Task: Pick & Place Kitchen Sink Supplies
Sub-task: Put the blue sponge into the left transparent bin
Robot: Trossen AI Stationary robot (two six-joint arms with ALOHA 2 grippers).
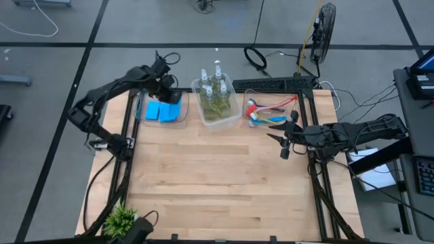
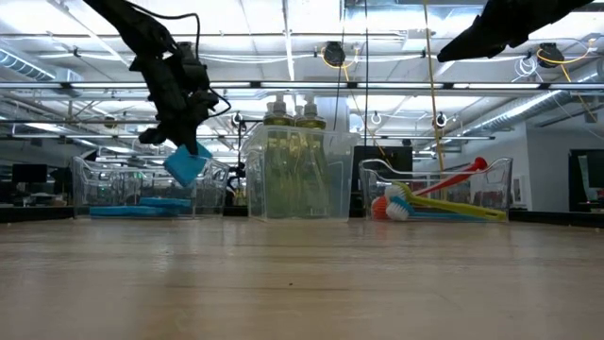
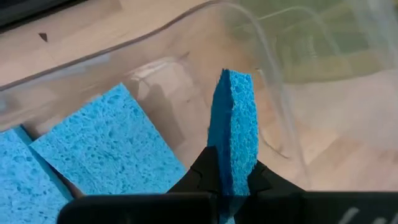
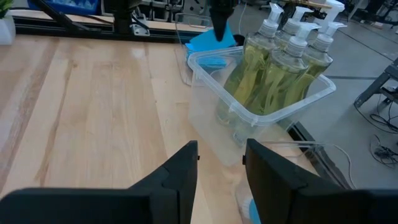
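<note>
My left gripper [image 2: 179, 140] hangs over the left clear bin [image 1: 139, 108], shut on a blue sponge [image 2: 186, 166]. Two more blue sponges [image 1: 163, 112] lie flat on that bin's floor. The middle bin [image 1: 218, 116] holds several clear pump bottles of yellow-green liquid [image 4: 280, 68], standing upright. The right bin [image 1: 249, 95] holds long-handled brushes [image 1: 271, 114], lying flat. My right gripper [image 4: 221, 163] waits open above the table's right side, near the brush bin, with nothing between its fingers. My left gripper pinches the sponge's two broad faces [image 3: 233, 158] between its two fingers, at one end of the sponge. The fingers slant down from above. The sponge stands on edge, reaching out beyond the fingertips, tilted and lifted clear above the sponges in the bin.
A small green potted plant [image 1: 121, 218] stands at the table's near left corner. Bare wood table [image 1: 217, 176] spreads in front of the three bins. A black frame [image 1: 319, 176] runs along the table's sides.
</note>
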